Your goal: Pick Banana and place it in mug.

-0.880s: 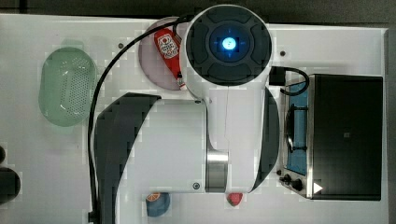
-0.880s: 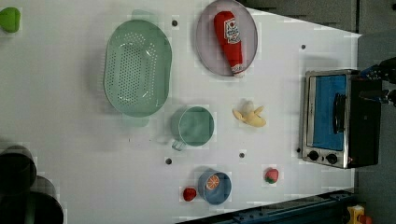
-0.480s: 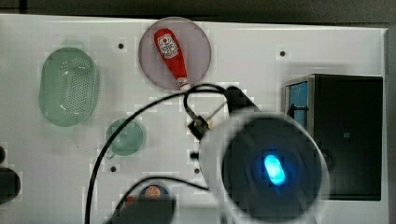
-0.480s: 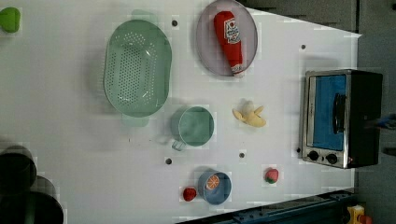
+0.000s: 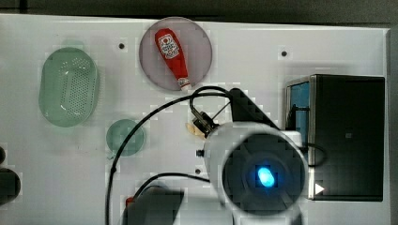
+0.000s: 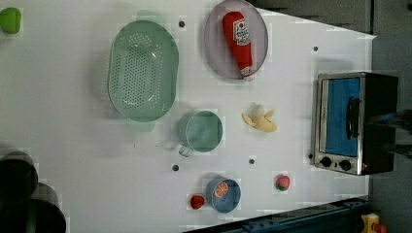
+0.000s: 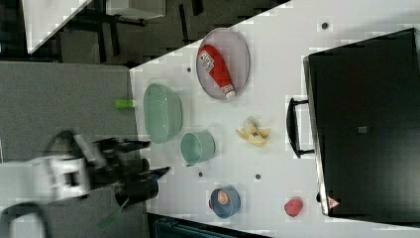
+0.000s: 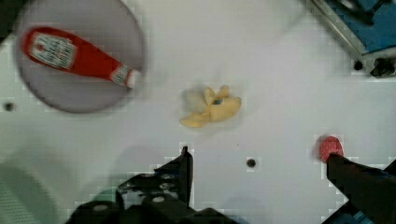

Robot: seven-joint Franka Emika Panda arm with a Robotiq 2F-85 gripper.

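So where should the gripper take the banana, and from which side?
Probably straight down from above. The banana lies flat on the table, apart from the mug, its peel splayed at one end. The open gripper should likely close across the plump pale-yellow middle, not the thin peel flaps.

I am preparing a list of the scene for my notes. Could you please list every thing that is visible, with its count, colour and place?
banana: one, pale yellow, on the table between mug and oven.
mug: one, translucent teal, below the basket in the left view.
basket: one, pale green, perforated.
plate: one, grey, holding the bottle.
ketchup bottle: one, red, lying on the plate.
toaster oven: one, black with a blue door, at the left view's right.
blue cup: one, with an orange disc inside.
red lumps: two, either side of the blue cup.
green object: one, left view's top left corner.
table: one, white.
gripper: one, black, open, empty.
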